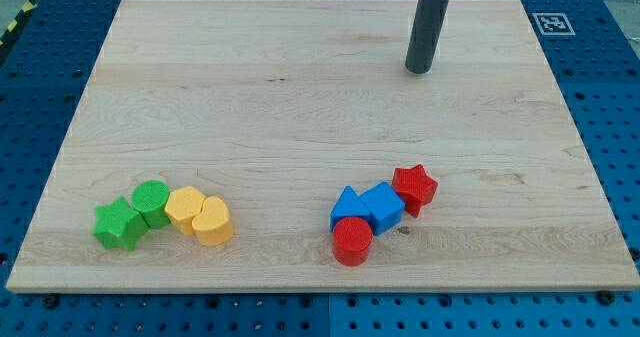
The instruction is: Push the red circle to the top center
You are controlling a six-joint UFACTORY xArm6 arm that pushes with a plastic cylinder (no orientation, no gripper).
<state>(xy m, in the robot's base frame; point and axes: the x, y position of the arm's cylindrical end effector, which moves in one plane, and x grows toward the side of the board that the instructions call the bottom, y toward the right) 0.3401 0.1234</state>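
My tip (418,70) has no jaws and holds nothing; it stands in the upper right of the frame. The red circle (352,241) lies at lower centre-right, touching the blue blocks (367,208).

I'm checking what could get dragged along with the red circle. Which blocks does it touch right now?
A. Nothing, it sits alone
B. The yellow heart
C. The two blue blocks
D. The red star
C: the red circle sits against the lower edges of the two blue blocks, while the red star lies beyond them and my tip is far off toward the view's top.
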